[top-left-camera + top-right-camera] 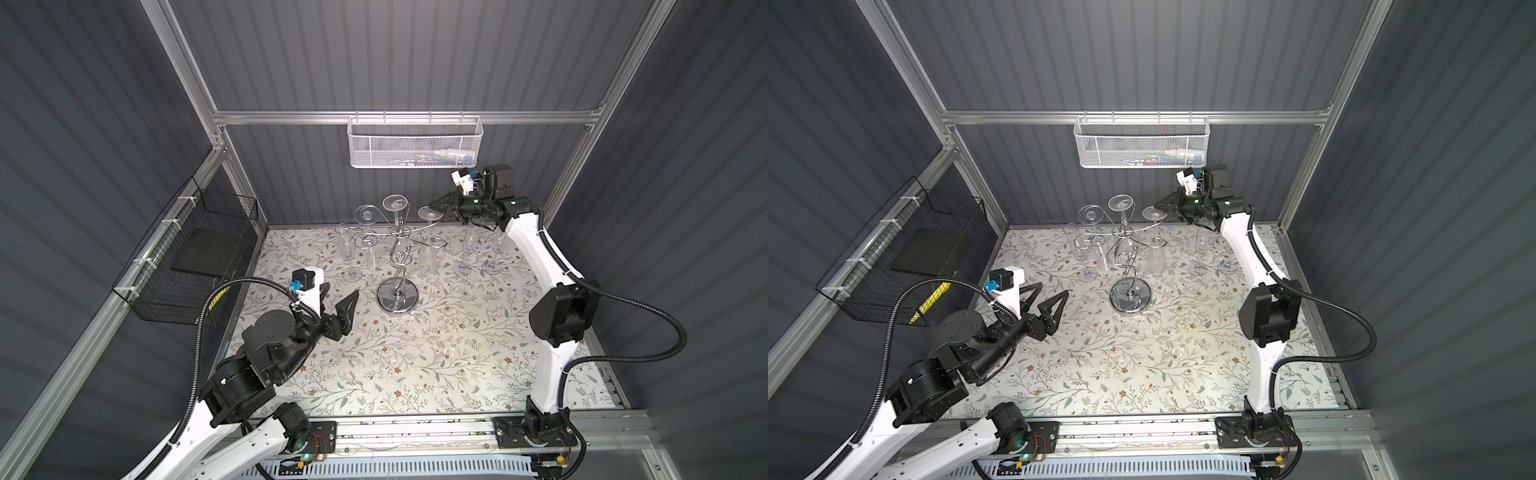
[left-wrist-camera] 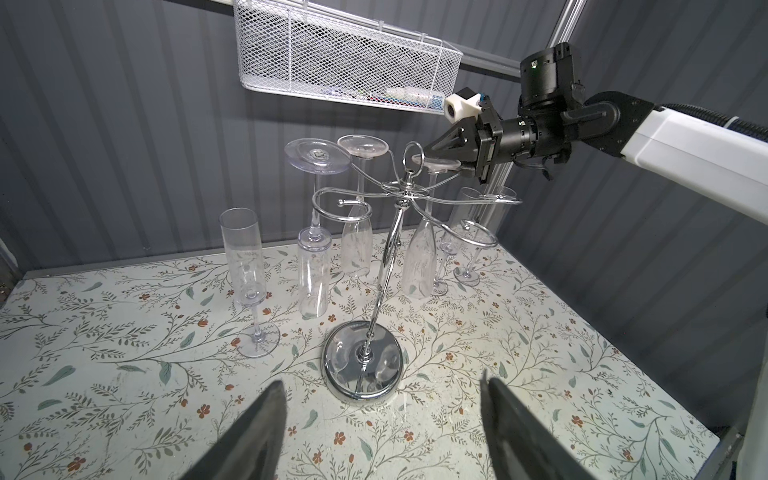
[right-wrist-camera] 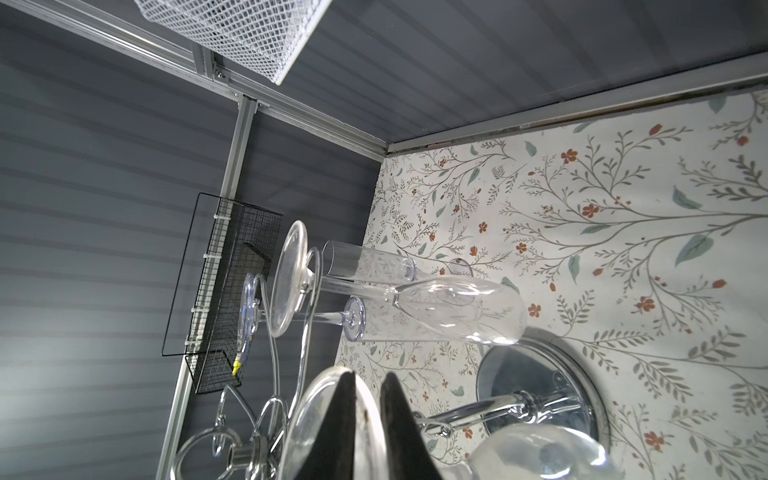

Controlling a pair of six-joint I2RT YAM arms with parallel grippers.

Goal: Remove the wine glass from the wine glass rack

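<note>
The right gripper (image 1: pixel 432 204) is clamped on the round foot of the wine glass (image 2: pixel 419 257). The glass is clear and slender and hangs upside down from a far-right arm of the chrome wine glass rack (image 2: pixel 363 368). The rack stands toward the far middle of the floral table (image 1: pixel 415 374). The left gripper (image 1: pixel 1054 289), jaws apart, hovers near-left of the rack's mirrored base.

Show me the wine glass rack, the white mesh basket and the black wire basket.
wine glass rack (image 1: pixel 390 300): in a top view, round base.
white mesh basket (image 1: pixel 407 143): in a top view, front wall.
black wire basket (image 1: pixel 166 301): in a top view, near wall.
</note>
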